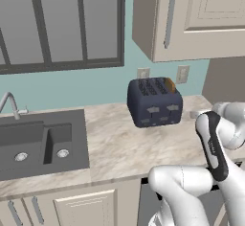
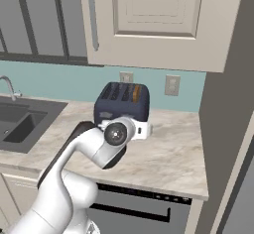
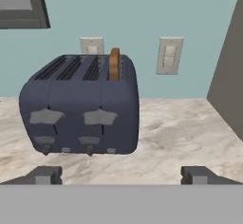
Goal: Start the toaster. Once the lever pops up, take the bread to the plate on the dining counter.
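Hand view gives us the toaster [image 3: 80, 107] nearly face on: its control face with two grey levers and small knobs turns toward us, its long axis runs left to right along the back wall, and its four slots run front to back. The bread [image 3: 114, 64] stands upright on edge in the rightmost slot, its top poking above the toaster's top, its flat faces looking left and right. The toaster sits on the marble surface [image 3: 180, 133], close to the teal wall, with two wall outlets just behind it. In front of the toaster we see a band of bare marble, and to its right a wider bare stretch reaching to a dark side panel [image 3: 230, 76]. In the left base view the dark sink [image 1: 33, 143] lies well apart to the toaster's left, with bare marble between, and an upper cabinet [image 1: 191, 14] hangs above. Our end effector [image 3: 121, 175] is spread wide, its two tips level with the surface's near part, short of the toaster and pinching nothing.
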Motion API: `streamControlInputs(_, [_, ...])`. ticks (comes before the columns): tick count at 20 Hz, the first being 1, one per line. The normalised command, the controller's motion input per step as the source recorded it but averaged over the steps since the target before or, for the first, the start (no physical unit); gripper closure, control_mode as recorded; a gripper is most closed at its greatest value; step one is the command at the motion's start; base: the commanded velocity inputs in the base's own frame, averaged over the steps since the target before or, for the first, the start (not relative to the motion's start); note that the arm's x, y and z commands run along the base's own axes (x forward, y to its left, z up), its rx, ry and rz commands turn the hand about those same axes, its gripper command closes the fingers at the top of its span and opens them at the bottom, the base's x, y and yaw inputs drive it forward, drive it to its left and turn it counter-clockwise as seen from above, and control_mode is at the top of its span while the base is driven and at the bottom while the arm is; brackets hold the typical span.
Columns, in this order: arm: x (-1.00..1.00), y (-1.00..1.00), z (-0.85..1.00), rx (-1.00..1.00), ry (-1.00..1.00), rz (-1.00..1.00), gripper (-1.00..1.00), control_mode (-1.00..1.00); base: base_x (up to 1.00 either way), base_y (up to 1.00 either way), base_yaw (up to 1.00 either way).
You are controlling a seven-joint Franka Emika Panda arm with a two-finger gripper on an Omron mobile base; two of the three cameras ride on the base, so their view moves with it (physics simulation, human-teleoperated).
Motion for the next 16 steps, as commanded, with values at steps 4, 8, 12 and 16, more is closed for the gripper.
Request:
streamControlInputs(4, [0.02, 0.00, 0.00, 0.00, 0.00, -0.06, -1.00, -1.00, 0.00, 0.00, 0.00])
streamControlInputs(8, [0.19, 0.00, 0.00, 0.00, 0.00, -0.01, -1.00, -1.00, 0.00, 0.00, 0.00])
streamControlInputs(12, [0.25, 0.00, 0.00, 0.00, 0.00, 0.00, -1.00, -1.00, 0.00, 0.00, 0.00])
streamControlInputs(16, [0.25, 0.00, 0.00, 0.00, 0.00, 0.00, -1.00, -1.00, 0.00, 0.00, 0.00])
